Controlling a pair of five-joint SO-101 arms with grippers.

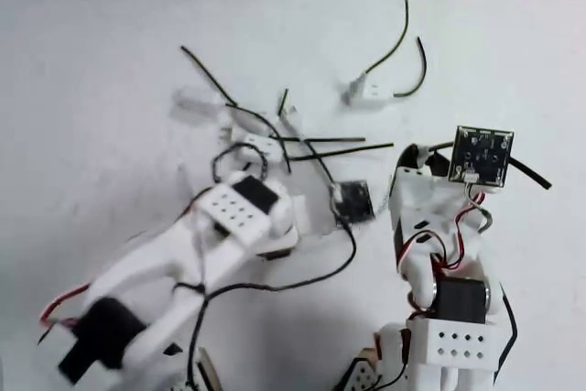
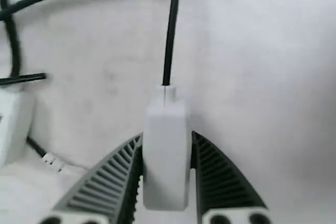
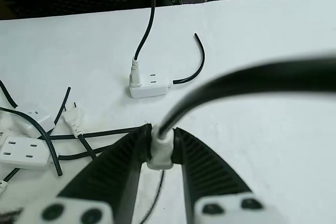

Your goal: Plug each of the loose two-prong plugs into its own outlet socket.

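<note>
Had the left gripper [image 2: 167, 136] closed snug on a white corded body [image 2: 165, 166], one finger on each flank, with a thin black cord [image 2: 170, 35] running off past the fingertips; could not tell plug from socket there. Had the right gripper [image 3: 161, 129] shut down on a white plug [image 3: 160, 153], pinched between the fingers, with its thick cord [image 3: 252, 80] arching up and away. Found, a little beyond those fingertips and off to one side, a loose plug [image 3: 75, 119] lying on the table [image 3: 262, 35] near an empty socket [image 3: 20, 150] but apart from it. Found farther out, ahead of the fingers, a socket block [image 3: 152, 86] with one plug seated in it. Judged one pairing done and at least two left: the held plug and the loose plug, neither yet in a socket. Took the grips themselves from the wrist views, close enough to read finger contact. Took the layout from the high view, with the socket block [image 1: 366, 91] well beyond both arms and a tangle of cords [image 1: 302, 148] nearer the left arm.
</note>
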